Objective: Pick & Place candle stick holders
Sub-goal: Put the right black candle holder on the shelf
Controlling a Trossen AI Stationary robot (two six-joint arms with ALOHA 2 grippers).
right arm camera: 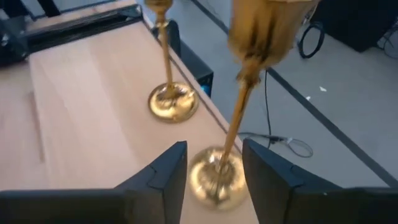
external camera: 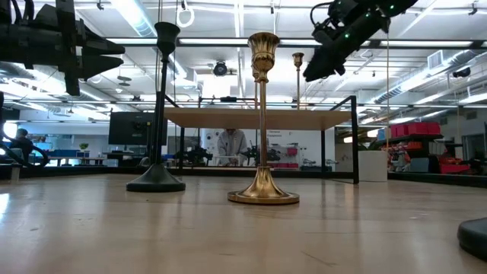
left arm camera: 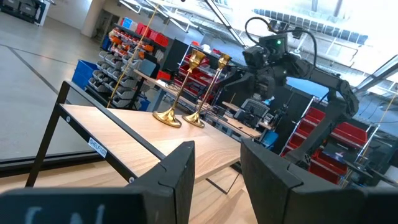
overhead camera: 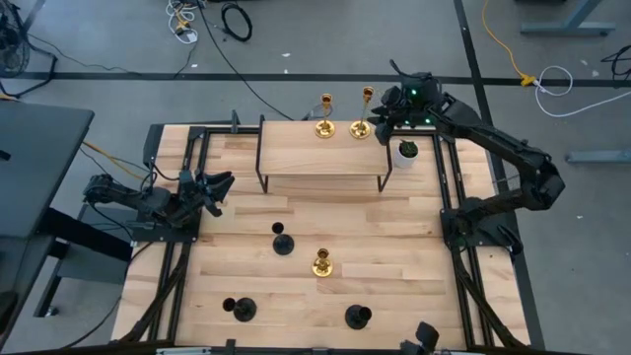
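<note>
Right gripper (overhead camera: pixel 380 116) sits at approx 1 o'clock on the table, over the far right corner of the raised light-wood shelf on a black metal frame (overhead camera: pixel 320 156); fingers (right arm camera: pixel 163 171) apart, nothing clamped; in the right wrist view the round base of a shiny gold candle stick holder w/ thin stem (right arm camera: pixel 239 102) shows in the gap between them, stem rising close in front.

That holder (overhead camera: pixel 362 125) stands upright on the shelf's back edge at 12–1 o'clock; a second gold holder (overhead camera: pixel 324 126) stands just beside it toward 12, apart, not touching.

Third gold holder (overhead camera: pixel 321 262) stands on the tabletop near centre, slightly toward 6 o'clock; matte black holder (overhead camera: pixel 282 242) near it on the 9 o'clock side; two more black holders at approx 7 o'clock (overhead camera: pixel 242 310) and 6 o'clock (overhead camera: pixel 357 317) by the near edge.

Small white pot w/ green plant (overhead camera: pixel 407 152) sits off the shelf's right end, at 1–2 o'clock.

Left gripper (overhead camera: pixel 215 187) waits at 9 o'clock near the table's left edge; fingers (left arm camera: pixel 177 169) parted, empty, aimed toward the shelf.

Low view: a person (external camera: pixel 230 144) in the room behind the table, far off.
</note>
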